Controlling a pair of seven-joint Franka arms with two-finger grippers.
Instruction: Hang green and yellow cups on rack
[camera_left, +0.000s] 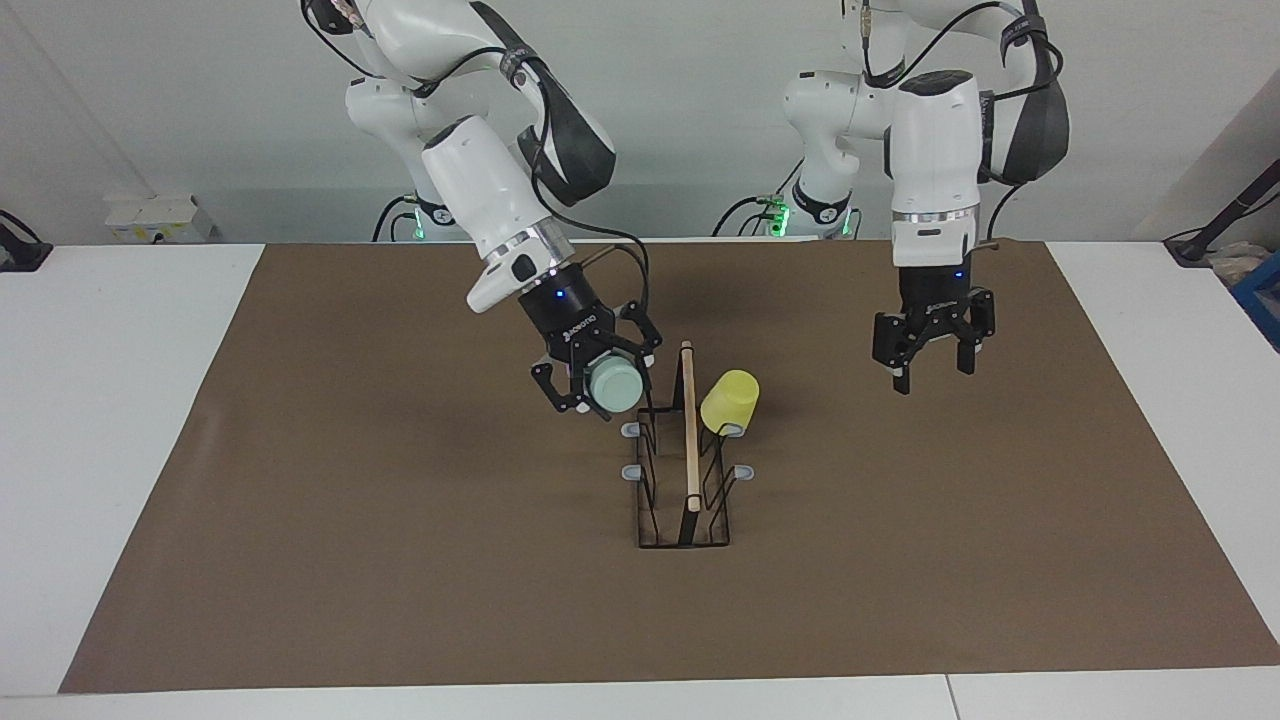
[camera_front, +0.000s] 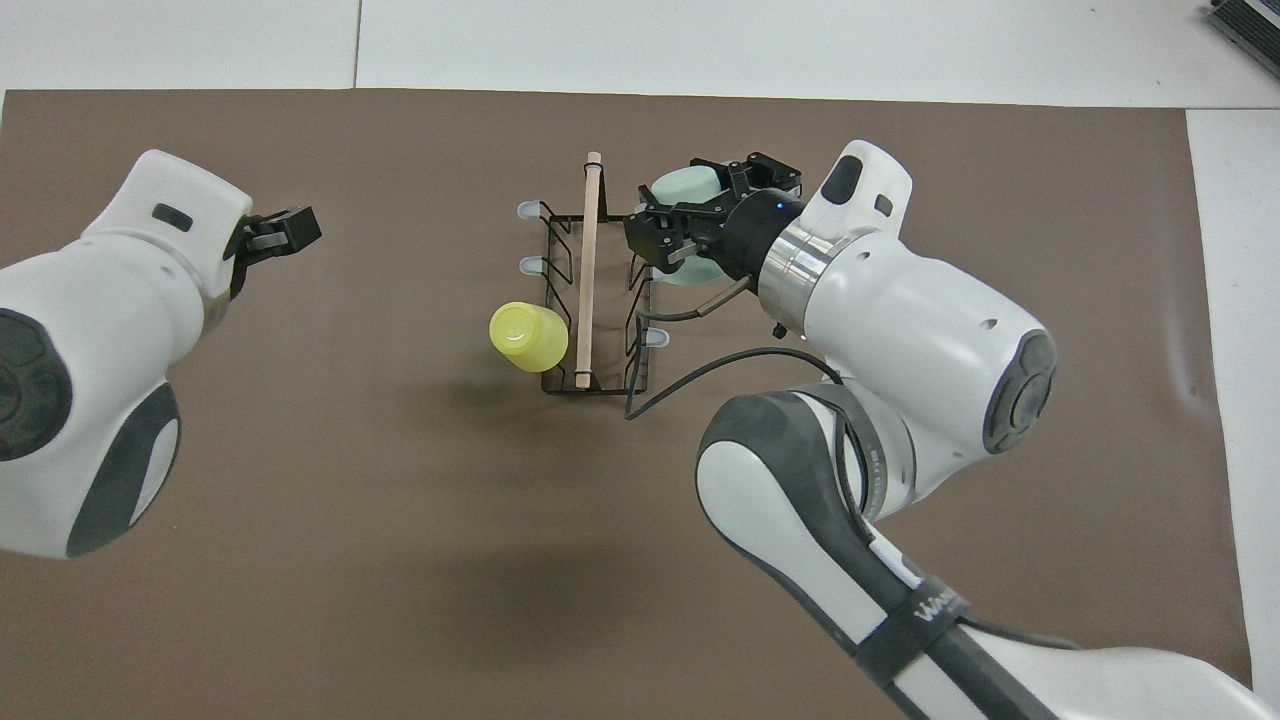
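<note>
At frame centre, right pincer (camera_left: 597, 385) grips green cup (camera_left: 613, 382) beside rack (camera_left: 690, 440); next, seat on prong. Yellow cup (camera_left: 729, 401) hung; left pincer (camera_left: 932, 365) open, idle.

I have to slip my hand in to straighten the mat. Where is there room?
Bare mat lies along the edge farthest from the robots. Crowded: mid-table, where the right gripper holds the green cup at the rack bearing the yellow cup.
</note>
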